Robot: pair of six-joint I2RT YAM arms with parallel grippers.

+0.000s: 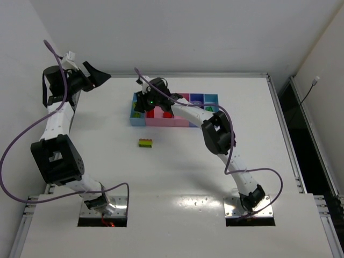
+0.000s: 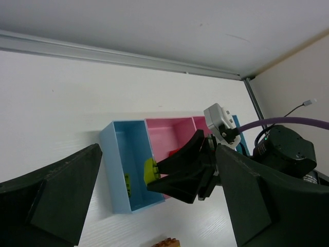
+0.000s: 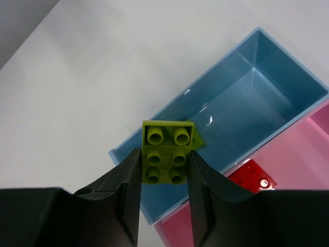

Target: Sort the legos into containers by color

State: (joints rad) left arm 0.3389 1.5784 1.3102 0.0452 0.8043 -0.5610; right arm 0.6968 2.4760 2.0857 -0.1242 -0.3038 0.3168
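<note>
white table [image 1: 177, 174]; plain white walls [image 1: 188, 32] behind; dark gap [image 1: 310, 156] along the right

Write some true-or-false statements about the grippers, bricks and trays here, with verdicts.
1. The right gripper holds a yellow-green brick. True.
2. That brick hangs over the pink tray. False: it is over the light blue tray.
3. The left gripper is shut on a brick. False: it is open and empty.
4. A red brick lies in the pink tray. True.
5. A loose brick lies on the table, outside the trays. True.
</note>
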